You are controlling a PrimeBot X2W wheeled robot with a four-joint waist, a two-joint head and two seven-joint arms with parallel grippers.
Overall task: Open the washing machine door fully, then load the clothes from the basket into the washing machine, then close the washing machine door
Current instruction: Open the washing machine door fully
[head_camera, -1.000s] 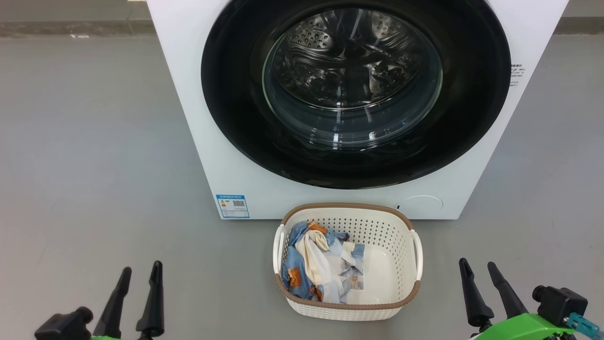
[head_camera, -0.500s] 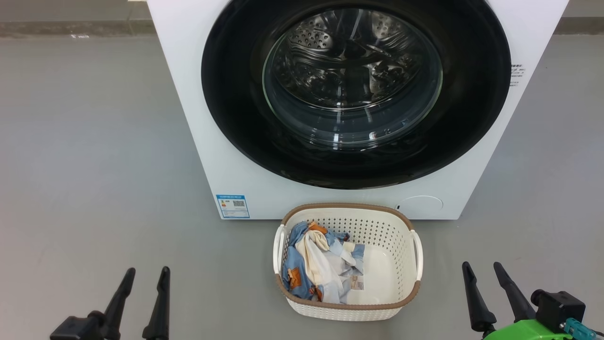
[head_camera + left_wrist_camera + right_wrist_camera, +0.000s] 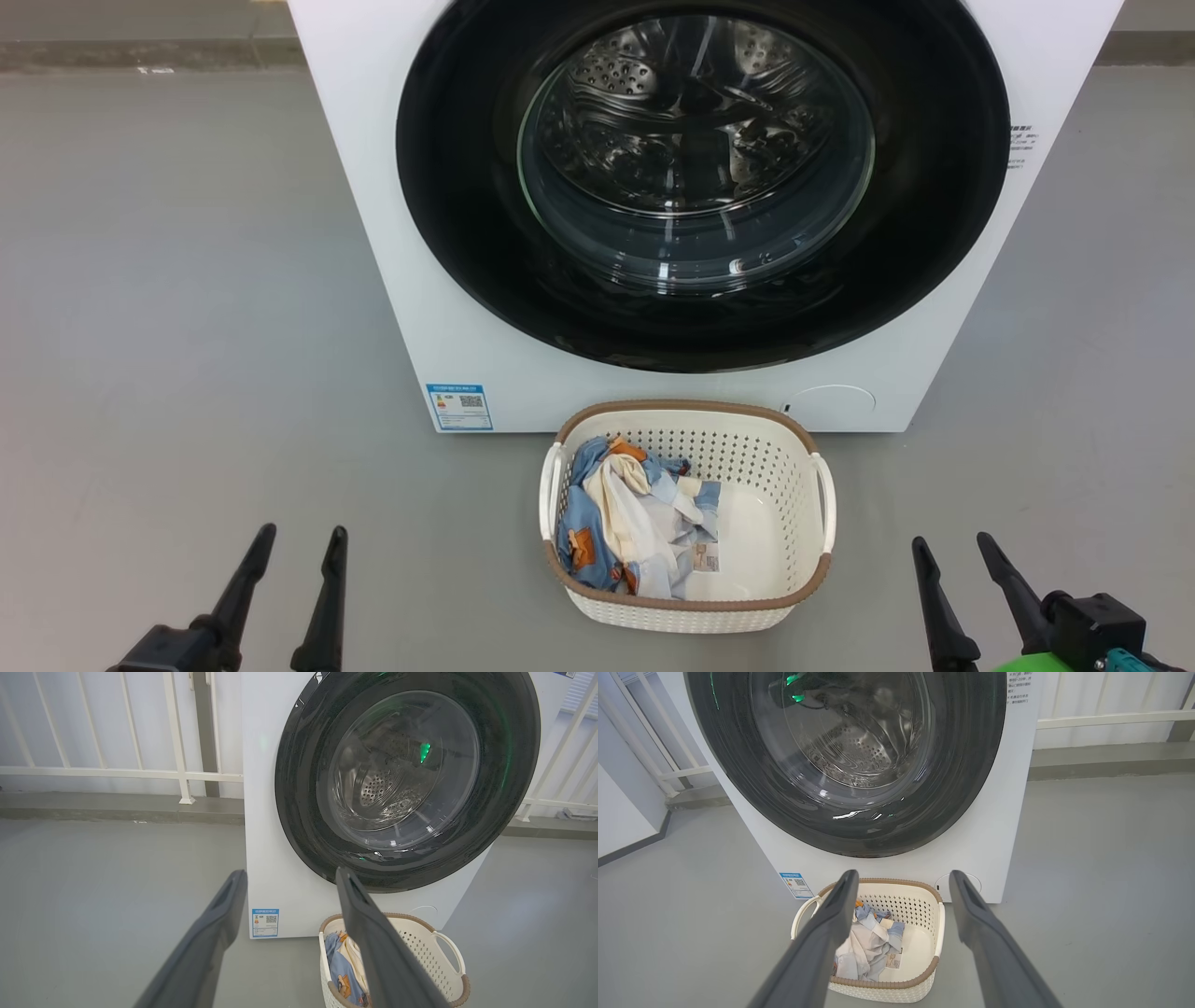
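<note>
The white washing machine (image 3: 392, 308) stands straight ahead, and its glossy black washing machine door (image 3: 448, 187) lies flat against the front, with the steel drum visible through the glass. On the floor just before it sits the cream basket (image 3: 691, 408). The light-blue and cream clothes (image 3: 616, 523) are piled in the basket's left half. My left gripper (image 3: 302, 534) hangs open at the lower left, well left of the basket. My right gripper (image 3: 952, 541) is open at the lower right, to the right of the basket. Both hold nothing. The left wrist view looks between open fingers (image 3: 219, 914) at the door (image 3: 299, 788). The right wrist view looks between them at the basket (image 3: 941, 924).
Grey floor stretches on both sides of the machine. A blue sticker (image 3: 459, 407) and a round service cap (image 3: 831, 401) mark its lower front. A white railing (image 3: 117, 772) on a low kerb runs behind. A white wall panel (image 3: 621, 812) stands to the left.
Both grippers have turned slightly near the bottom edge of the head view, the left one also drifting slightly right. Machine, door, basket and clothes are unchanged.
</note>
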